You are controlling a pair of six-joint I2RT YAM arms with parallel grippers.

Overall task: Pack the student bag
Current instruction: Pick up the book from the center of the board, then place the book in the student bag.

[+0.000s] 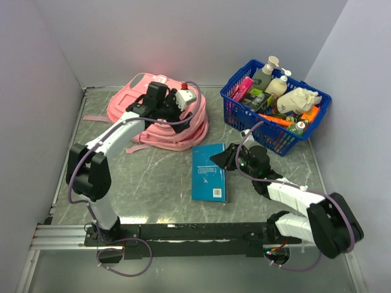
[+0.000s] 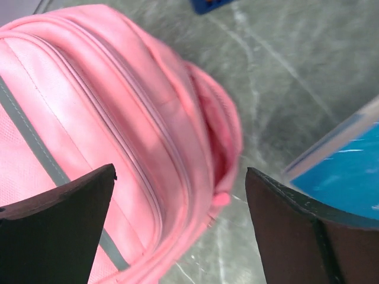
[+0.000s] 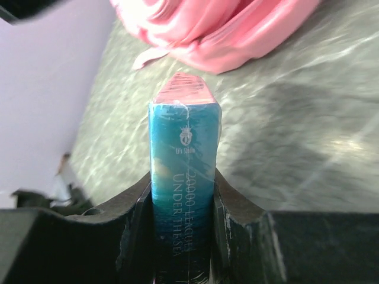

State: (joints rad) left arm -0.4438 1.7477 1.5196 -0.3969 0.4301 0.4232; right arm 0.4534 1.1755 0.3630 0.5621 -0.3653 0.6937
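Clamped across its spine in the right hand (image 3: 182, 183) is a blue book (image 3: 183, 136). The student bag (image 1: 125, 104) lies slumped at far left on the counter (image 1: 153, 183), the left hand (image 2: 180, 171) spread wide and empty above it. Soft, floppy fabric is judged (light too); a fold by the zip should be pinched.

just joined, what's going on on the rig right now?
Mid bag-packing. The right gripper is shut on the blue book at its spine edge. The book is held up off the table beside the student bag. The left gripper hangs open over the student bag, holding nothing. The blue basket of bottles and other items sits at the far right. The book is not in the bag yet.
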